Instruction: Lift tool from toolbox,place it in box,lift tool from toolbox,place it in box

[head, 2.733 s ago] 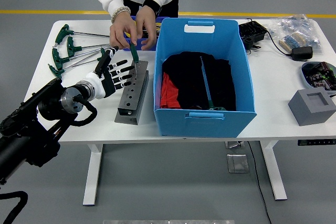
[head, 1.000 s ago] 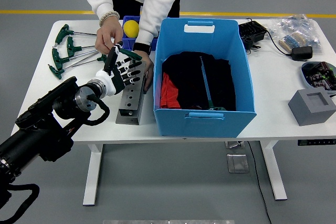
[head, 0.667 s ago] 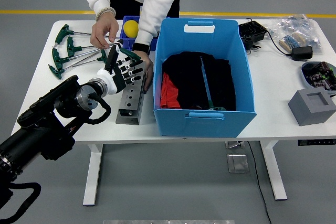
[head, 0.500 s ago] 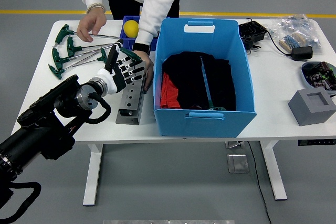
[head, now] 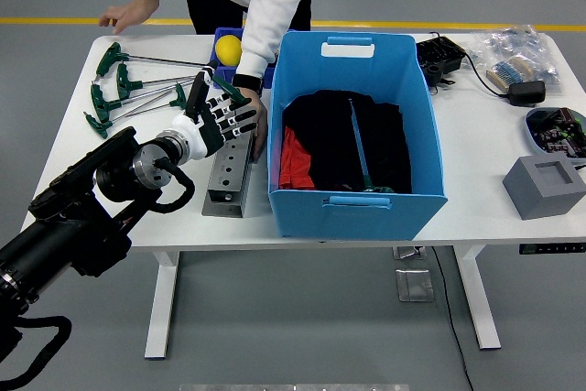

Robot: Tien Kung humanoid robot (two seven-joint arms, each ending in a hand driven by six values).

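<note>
A yellow ball (head: 228, 48) sits far left; a grey block (head: 544, 186) sits right.

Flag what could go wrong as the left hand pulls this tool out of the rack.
The person's hand braces the rack right beside the left hand, so a lift could knock it. The tool sits loosely among spread fingers and may slip. It must also clear the bin wall.

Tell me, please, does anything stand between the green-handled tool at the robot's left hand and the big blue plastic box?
Yes: the person's hand rests between the grey metal tool rack and the blue plastic box, beside the left hand at the green-handled tool. The box's tall near wall must also be cleared.
</note>
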